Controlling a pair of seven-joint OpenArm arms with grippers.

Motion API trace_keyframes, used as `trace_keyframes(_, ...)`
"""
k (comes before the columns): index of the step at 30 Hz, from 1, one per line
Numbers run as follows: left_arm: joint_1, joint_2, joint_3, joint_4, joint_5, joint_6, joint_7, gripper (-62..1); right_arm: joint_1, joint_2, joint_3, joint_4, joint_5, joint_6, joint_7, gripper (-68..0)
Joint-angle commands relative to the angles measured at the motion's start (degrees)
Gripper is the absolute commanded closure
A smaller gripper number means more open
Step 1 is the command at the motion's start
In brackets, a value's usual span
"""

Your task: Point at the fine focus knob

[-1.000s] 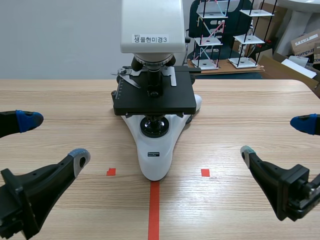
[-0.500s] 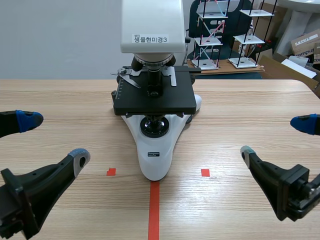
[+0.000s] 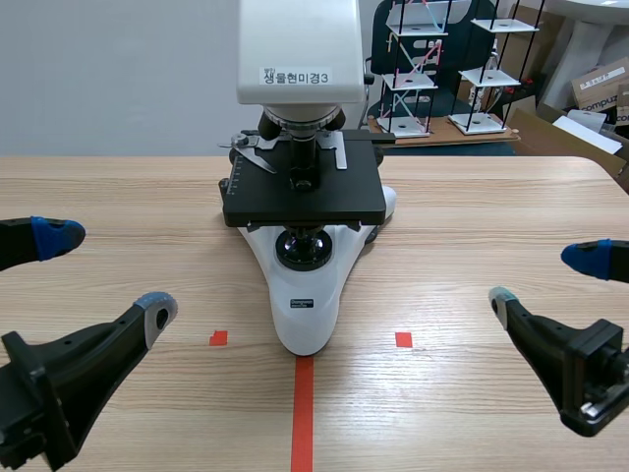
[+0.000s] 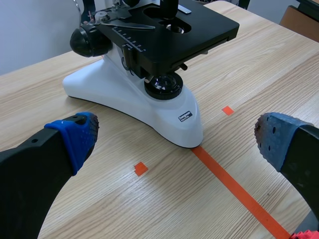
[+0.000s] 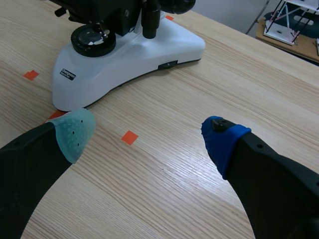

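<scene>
At table (image 3: pixel 491 211) centre: microscope (image 3: pixel 307 295) — L claw (image 3: pixel 106 273) & R claw (image 3: pixel 545 279) both spread wide, empty.

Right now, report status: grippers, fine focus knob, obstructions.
Left gripper open, right gripper open, both short of the white microscope. Black round focus knob on its side, untouched. Nothing seen in the way.

Open tabletop (image 3: pixel 472 226) either side of microscope (image 3: pixel 305 206)

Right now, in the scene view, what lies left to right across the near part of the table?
left tool → left red tape square → microscope → right red tape square → right tool
</scene>
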Motion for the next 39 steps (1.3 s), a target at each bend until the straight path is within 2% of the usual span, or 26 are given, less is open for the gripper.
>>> trace_keyframes(1,0.1,0.0,-0.2,0.7,-0.4,-0.2,-0.8,-62.3,2.2,-0.2,0.0,-1.2,0.5,-0.3,0.2,-44.8)
trace_keyframes(5,0.1,0.2,-0.2,0.7,-0.4,-0.2,-0.8,-62.3,7.5,-0.2,0.0,-6.6,0.5,-0.9,-1.2,-41.1)
trace_keyframes(9,0.1,0.2,-0.2,0.7,-0.4,-0.2,-0.8,-62.3,14.9,-0.2,-0.4,-15.4,0.1,-0.9,-1.4,-34.5)
trace_keyframes(13,0.1,0.2,-0.2,0.7,-0.4,-0.2,-0.8,-62.3,24.9,-0.2,-2.7,-26.8,0.1,-0.8,-1.3,-25.9)
trace_keyframes(16,0.1,0.2,-0.2,0.7,-0.4,-0.2,-0.8,-62.3,32.9,-0.2,-5.5,-35.3,0.1,-0.8,-0.9,-15.1)
trace_keyframes(19,0.1,0.2,-0.2,0.7,-0.5,-0.2,-0.8,-62.3,40.4,-0.2,-8.5,-42.6,0.1,-0.8,1.0,-3.1)
trace_keyframes(23,0.1,0.2,-0.2,0.7,-0.6,-0.2,-0.8,-62.3,48.5,-0.3,-12.0,-49.2,-0.5,-0.6,6.6,-1.9)
trace_keyframes(27,0.1,0.2,-0.2,0.7,-0.6,-0.2,-0.8,-62.3,55.0,-2.0,-14.0,-53.2,-6.8,-0.2,11.5,0.1)
trace_keyframes(34,0.1,0.2,-0.2,0.7,-0.5,-0.2,-0.8,-62.3,64.0,-6.2,-15.4,-59.8,-20.7,7.3,18.3,0.1)
trace_keyframes(39,0.1,0.2,-0.2,0.7,-0.5,-0.2,-0.8,-62.3,66.8,-7.6,-15.5,-61.4,-26.1,11.4,20.5,0.1)
